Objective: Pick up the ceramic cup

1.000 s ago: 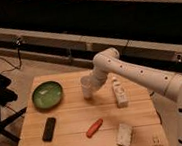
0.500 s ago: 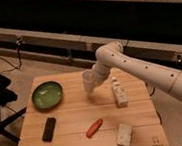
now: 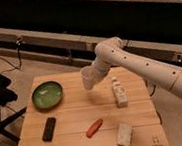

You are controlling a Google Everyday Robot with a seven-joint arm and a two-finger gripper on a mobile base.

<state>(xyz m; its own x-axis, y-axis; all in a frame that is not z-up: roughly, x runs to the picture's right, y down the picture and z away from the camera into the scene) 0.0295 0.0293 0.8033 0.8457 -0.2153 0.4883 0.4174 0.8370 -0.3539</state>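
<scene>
The ceramic cup (image 3: pixel 87 79) is a small plain white handleless cup. It hangs slightly tilted a little above the back middle of the wooden table (image 3: pixel 72 113). My gripper (image 3: pixel 91 77) comes in from the right at the end of the white arm and is shut on the cup's right side. The cup is off the tabletop, to the right of the green plate (image 3: pixel 47 95).
A white labelled bottle (image 3: pixel 119 93) lies right of the cup. A black flat device (image 3: pixel 49 129) lies at front left. An orange-red oblong item (image 3: pixel 94 128) and a pale block (image 3: pixel 124 134) lie at the front. A dark chair stands at left.
The cup has risen off the table and shifted slightly right with my gripper. The arm's elbow has moved up and back.
</scene>
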